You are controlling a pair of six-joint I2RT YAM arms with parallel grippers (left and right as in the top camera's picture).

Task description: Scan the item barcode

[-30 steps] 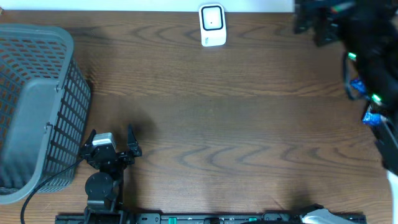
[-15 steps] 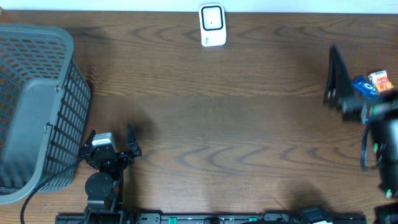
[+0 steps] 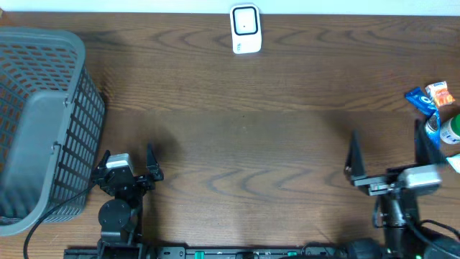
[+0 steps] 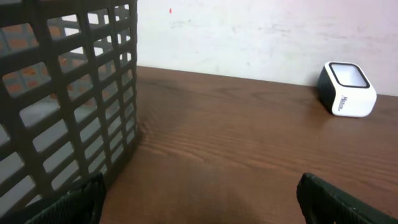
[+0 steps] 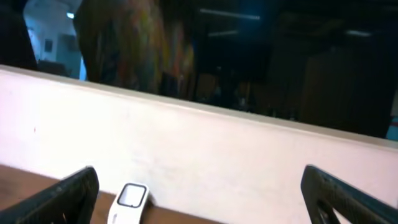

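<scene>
Step in hand, judged: draw the empty right arm back towards the front table edge, under way.

Right gripper (image 3: pixel 384 155) low near the front edge, jaws spread wide, nothing between them. Left gripper (image 3: pixel 128 160) parked just beside the grey mesh basket (image 3: pixel 43 122), jaws likewise wide apart and empty.

Items to scan: blue snack packet (image 3: pixel 419 99), orange-and-white packet (image 3: pixel 439 93) and green-capped bottle (image 3: pixel 451 130), clustered at the far right, just beyond the right gripper's outer finger. Barcode scanner (image 3: pixel 244 29), white with a dark window, upright at the back edge of the wooden table (image 3: pixel 251 122), well apart from the pile.

To do the scan well, probably:
- Take one item only; packets touch or overlap, so approach from the free side to avoid dragging the neighbour.
- Grip by an edge, leaving the printed face clear.
- Find the barcode before carrying across.
- Present that face square to the scanner window, close, held steady.

Hidden or unclear:
- Pile cut off by the right frame edge; count of items cannot be told.
- No barcode visible on any item; print too small to read.
- Right wrist view aimed high: back wall, dark background, scanner at the bottom edge; items not in it.
- Left wrist view: basket wall and scanner only.
- Basket contents hard to make out through the mesh.
</scene>
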